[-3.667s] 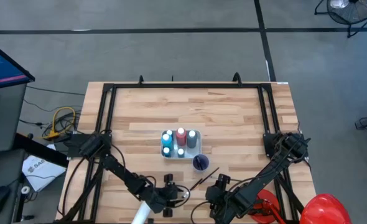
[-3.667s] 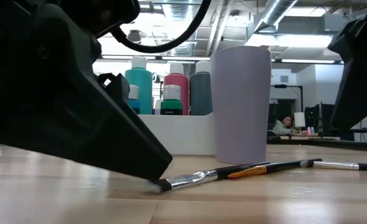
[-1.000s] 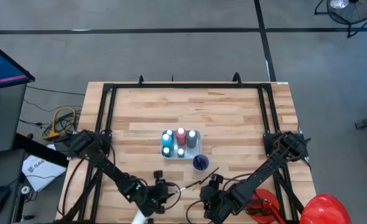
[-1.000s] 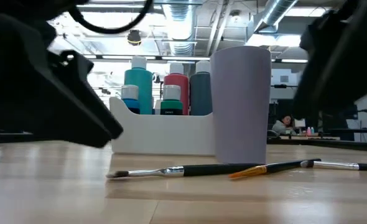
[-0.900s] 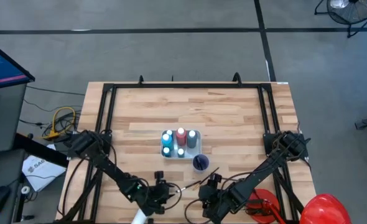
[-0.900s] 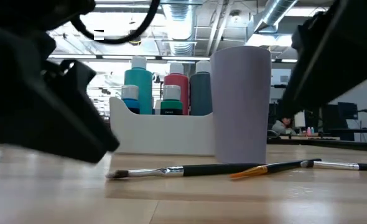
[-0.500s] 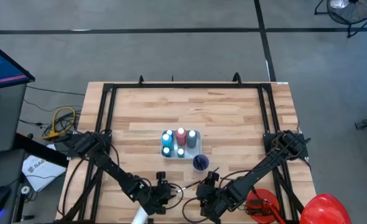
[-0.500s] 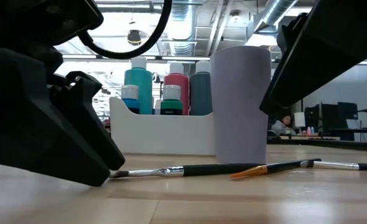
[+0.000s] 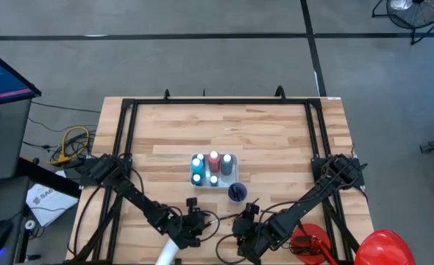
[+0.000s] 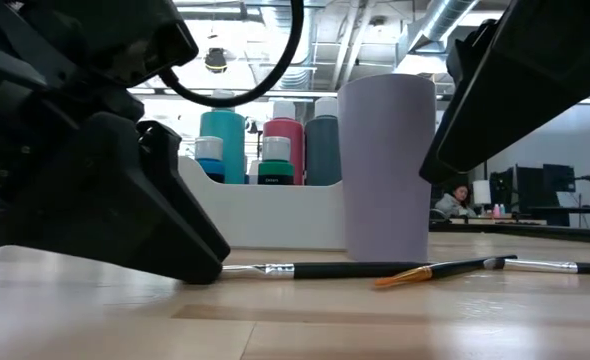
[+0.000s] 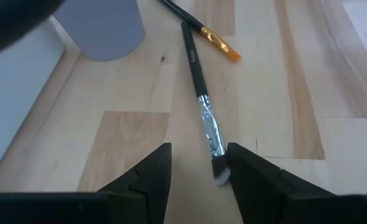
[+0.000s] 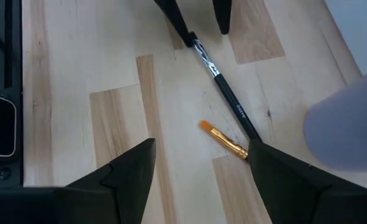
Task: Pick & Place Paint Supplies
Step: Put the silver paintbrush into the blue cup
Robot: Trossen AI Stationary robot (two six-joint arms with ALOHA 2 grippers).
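The left gripper [image 11: 196,168] has come back down to the table. A second ago it sat a little way off from the long black-handled paintbrush with a silver band [image 11: 199,93]; now it is low, and the brush's soft tip is just beside one finger, near the gap. The fingers are partly open and hold nothing. I think it is lining up to pinch the brush tip, so picking up is not done yet.

The right gripper [image 12: 199,168] has slid closer too. It hangs a little above the table with its fingers wide and empty. Just ahead of it lies a thin dark brush with an orange tip [image 12: 224,141], touching the black brush where they cross.

A little past both grippers stands a tall pale purple cup [image 10: 387,165]. I cannot see if anything is inside. Right beside it is a white tray [image 10: 275,215] holding paint bottles standing up: a teal one [image 10: 222,140], a red one [image 10: 285,140] and a grey-blue one [image 10: 323,145], plus two smaller ones in front. Both brushes lie flat on the wooden table [image 9: 276,140], outside the cup.
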